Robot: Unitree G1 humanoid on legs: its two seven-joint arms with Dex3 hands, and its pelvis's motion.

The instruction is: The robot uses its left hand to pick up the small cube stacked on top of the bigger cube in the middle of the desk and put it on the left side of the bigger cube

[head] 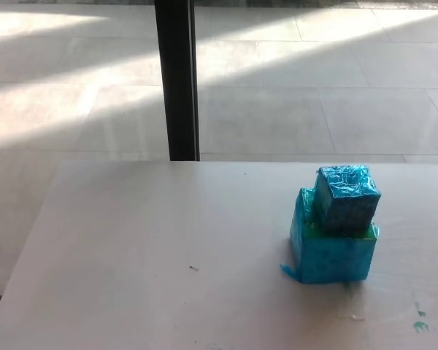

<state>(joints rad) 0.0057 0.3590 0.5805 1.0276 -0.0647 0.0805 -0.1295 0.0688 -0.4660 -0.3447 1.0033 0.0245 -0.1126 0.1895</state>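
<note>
Neither robot hand shows in the frame, so their state cannot be told. The small cube wrapped in crinkled dark-blue foil (347, 198) sits on the bigger cube in turquoise foil (331, 248), right of centre, shifted toward its right front corner. Judged best approach: the left hand descends from picture left, pinches the side faces, lifts straight up, avoiding shoving the base. Count: two cubes, one pale desk (146, 277), one black post (177, 80) at upper centre.

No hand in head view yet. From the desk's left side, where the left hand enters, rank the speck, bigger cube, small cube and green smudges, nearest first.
1. speck, left of centre.
2. bigger cube, right of centre.
3. small cube, atop it, slightly further right.
4. green smudges, near right corner.
</note>
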